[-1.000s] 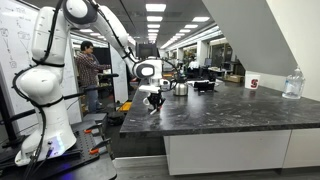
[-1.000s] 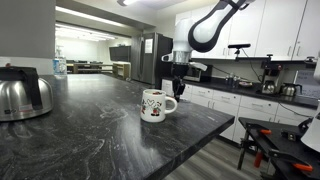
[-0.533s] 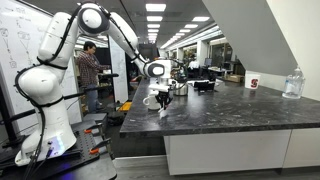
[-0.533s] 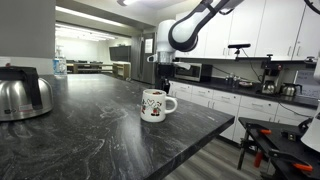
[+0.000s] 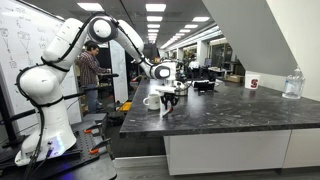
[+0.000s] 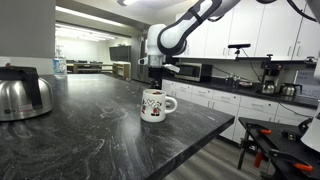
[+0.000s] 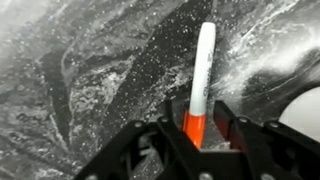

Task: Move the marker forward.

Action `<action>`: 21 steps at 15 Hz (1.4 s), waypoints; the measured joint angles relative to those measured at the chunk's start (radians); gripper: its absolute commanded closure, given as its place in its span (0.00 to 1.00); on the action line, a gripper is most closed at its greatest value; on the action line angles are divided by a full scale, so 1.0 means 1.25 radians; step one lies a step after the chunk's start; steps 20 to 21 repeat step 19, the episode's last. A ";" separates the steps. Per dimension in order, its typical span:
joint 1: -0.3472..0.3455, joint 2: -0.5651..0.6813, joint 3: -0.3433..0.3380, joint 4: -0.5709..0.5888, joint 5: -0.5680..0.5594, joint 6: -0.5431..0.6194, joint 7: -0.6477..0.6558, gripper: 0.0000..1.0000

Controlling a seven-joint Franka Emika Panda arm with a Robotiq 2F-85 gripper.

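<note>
My gripper [image 7: 195, 126] is opening around the marker [image 7: 203, 65], a slim white stick with an orange-red end between the fingers. It points out over the dark marbled counter [image 7: 90, 70]. In both exterior views the gripper [image 5: 167, 96] [image 6: 153, 84] hangs just above the counter, close beside the white mug [image 5: 152, 101] [image 6: 154, 104]. The mug's edge shows at the wrist view's lower right [image 7: 302, 112]. The marker is visible below the gripper in the first exterior view.
A metal kettle [image 6: 22, 93] stands near the camera in the second exterior view, behind the gripper in the first. A white cup with a red mark [image 5: 252, 83] and a clear jug [image 5: 292, 84] stand far along the counter. Orange-red hand tools [image 6: 262, 140] lie beyond the counter's edge. A person [image 5: 90, 70] stands behind the robot.
The arm has carried the gripper and marker across the counter close beside the white mug. The mug has not moved.
</note>
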 measured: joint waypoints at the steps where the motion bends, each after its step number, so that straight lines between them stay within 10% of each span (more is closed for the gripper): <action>1: 0.000 -0.005 0.002 0.001 -0.002 0.000 0.000 0.10; 21: 0.046 -0.367 0.015 -0.189 0.005 -0.219 0.138 0.00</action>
